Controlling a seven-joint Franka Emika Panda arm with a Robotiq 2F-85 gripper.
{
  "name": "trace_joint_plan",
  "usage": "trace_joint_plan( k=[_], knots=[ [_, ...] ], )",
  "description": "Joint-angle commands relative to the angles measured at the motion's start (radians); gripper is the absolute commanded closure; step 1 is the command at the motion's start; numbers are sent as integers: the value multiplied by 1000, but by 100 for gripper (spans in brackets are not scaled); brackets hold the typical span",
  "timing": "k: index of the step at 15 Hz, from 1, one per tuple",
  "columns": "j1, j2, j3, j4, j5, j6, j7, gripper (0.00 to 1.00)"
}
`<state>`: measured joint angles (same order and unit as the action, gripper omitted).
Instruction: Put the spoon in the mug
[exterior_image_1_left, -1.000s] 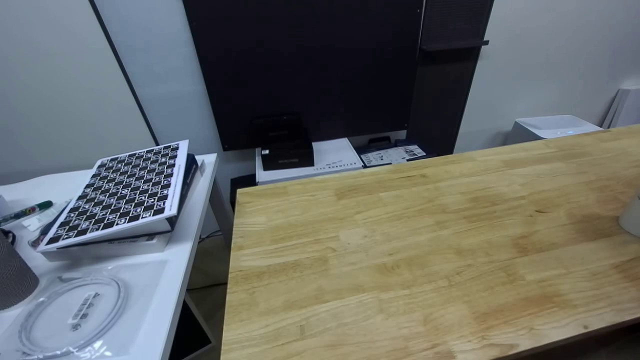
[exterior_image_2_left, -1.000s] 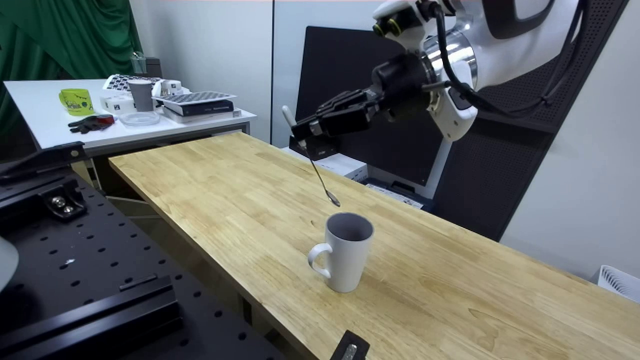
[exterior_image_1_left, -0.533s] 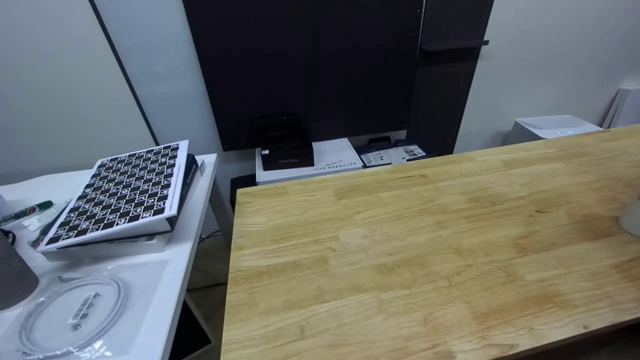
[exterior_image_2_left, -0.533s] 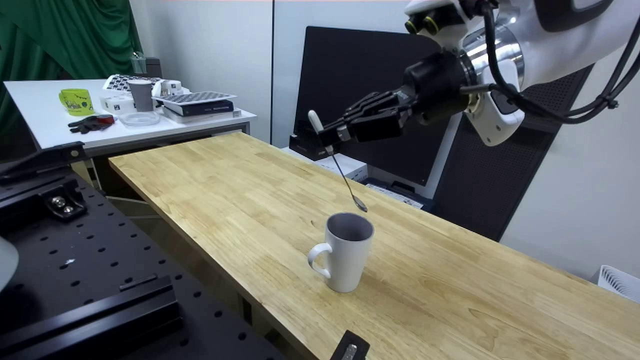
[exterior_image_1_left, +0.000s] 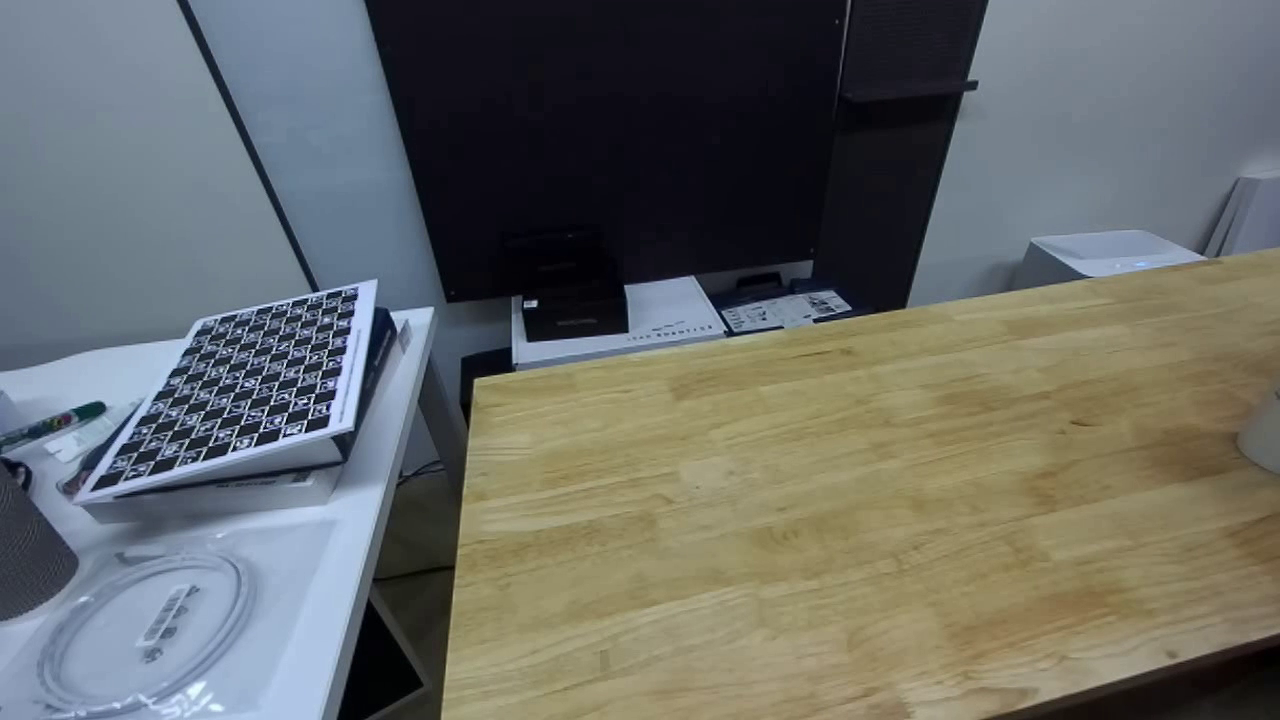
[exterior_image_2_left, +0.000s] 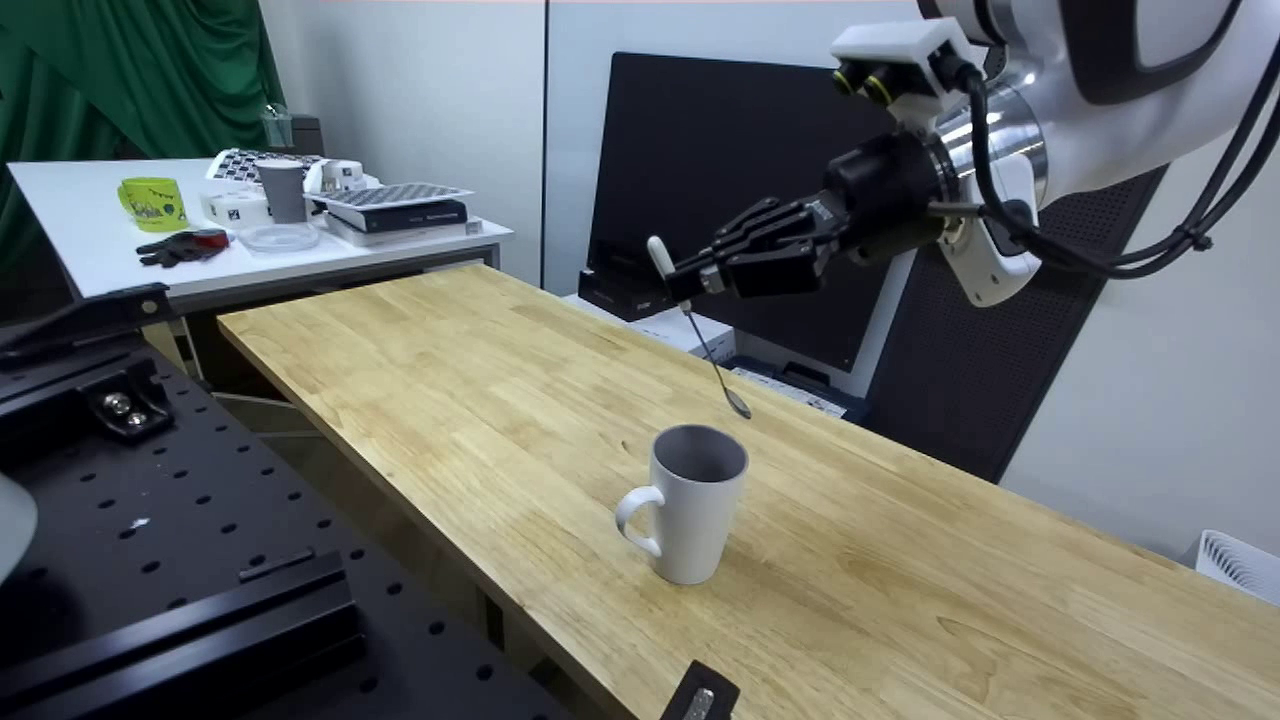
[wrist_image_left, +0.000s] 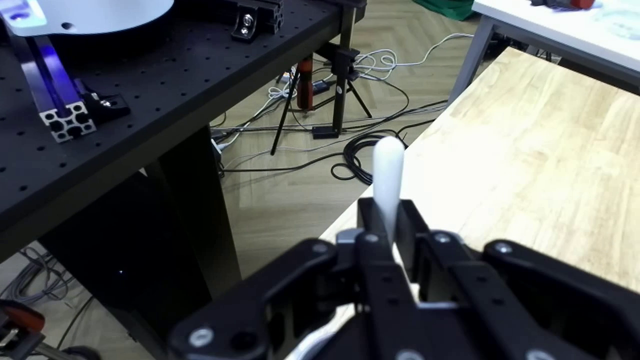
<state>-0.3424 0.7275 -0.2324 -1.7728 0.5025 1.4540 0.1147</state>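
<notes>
The spoon has a thick white handle end, a thin shaft and a small silvery bowl (exterior_image_2_left: 738, 404). My gripper (exterior_image_2_left: 690, 282) is shut on its handle in an exterior view. The spoon hangs tilted, bowl down. In the wrist view the white handle (wrist_image_left: 388, 170) sticks up between the fingertips (wrist_image_left: 388, 215). A pale grey mug (exterior_image_2_left: 692, 520) stands upright on the wooden table, handle toward the black bench. In that view the bowl appears just above and right of the mug's rim; its depth is unclear. Part of the mug (exterior_image_1_left: 1262, 440) shows at an exterior view's right edge.
The wooden table (exterior_image_1_left: 800, 520) runs beside a black perforated bench (exterior_image_2_left: 300, 520). A white side table (exterior_image_2_left: 80, 215) holds a green mug (exterior_image_2_left: 153, 203), a grey cup (exterior_image_2_left: 284, 190) and boards. A black panel (exterior_image_2_left: 730, 180) stands behind the table.
In an exterior view my gripper and the held spoon have moved right, and the spoon bowl has passed from the left to the right side above the mug's rim. The mug has not moved.
</notes>
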Motion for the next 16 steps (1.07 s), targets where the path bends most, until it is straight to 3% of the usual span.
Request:
trace_joint_plan(
  k=[1,16],
  knots=[
    [-37,89,28,103,34,-54,5,97],
    [-50,193,31,156,69,-113,14,97]
  ],
)
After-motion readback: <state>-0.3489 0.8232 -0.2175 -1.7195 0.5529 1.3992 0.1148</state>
